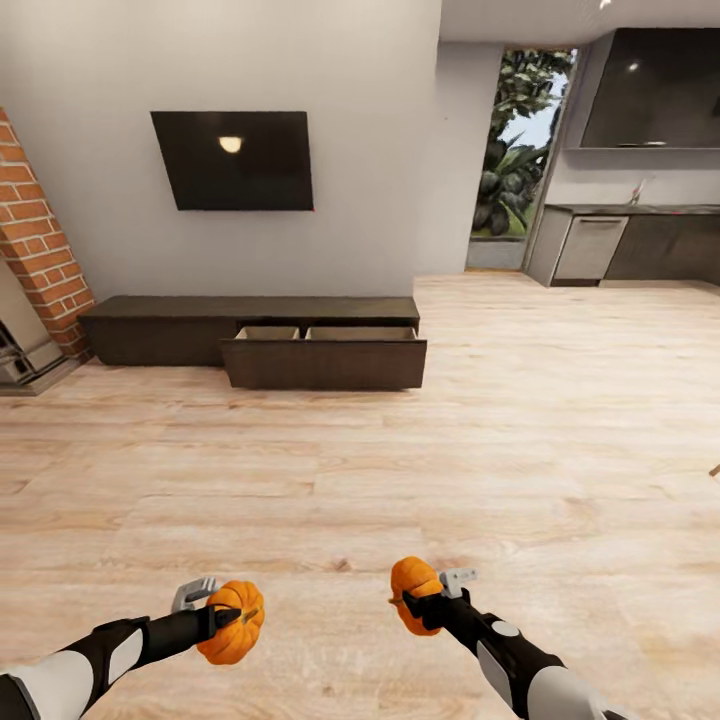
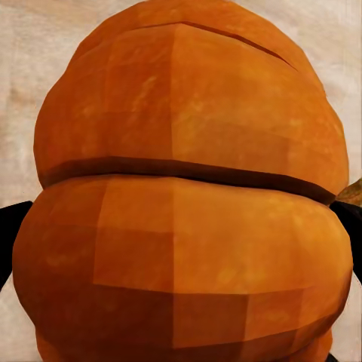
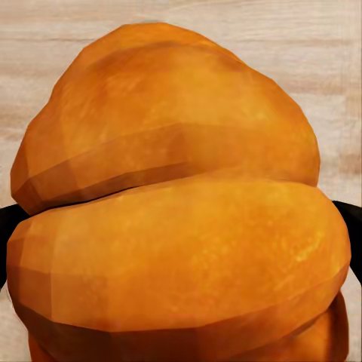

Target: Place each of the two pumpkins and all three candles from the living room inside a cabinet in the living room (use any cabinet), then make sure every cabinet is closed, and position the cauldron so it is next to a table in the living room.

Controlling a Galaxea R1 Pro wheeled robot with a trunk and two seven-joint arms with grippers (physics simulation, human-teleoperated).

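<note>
— Carrying two pumpkins, one per arm: the left gripper (image 1: 222,612) is clamped around the left pumpkin (image 1: 233,622), and the right gripper (image 1: 428,598) is clamped around the right pumpkin (image 1: 414,593). Both hang low over the plank floor (image 1: 560,430), near the robot's body.

— Are the grips sound?

— From each wrist camera the pumpkin bulges between the dark fingers (image 2: 10,226), which press its sides, so I'd judge both holds firm. To do this well, I'd roll straight ahead with the arms steady, stop short of the drawer front, then lift each pumpkin above the rim before lowering it in, one arm at a time so they don't collide.

— Where's the target?

— Well ahead, against the far wall: one long dark cabinet (image 1: 150,325) with a drawer (image 1: 325,355) pulled out, showing two pale compartments. A dark screen (image 1: 232,160) hangs above it; brick fireplace (image 1: 35,250) to its left.

— Count?

— Two pumpkins, both held. One cabinet, one open drawer.
</note>
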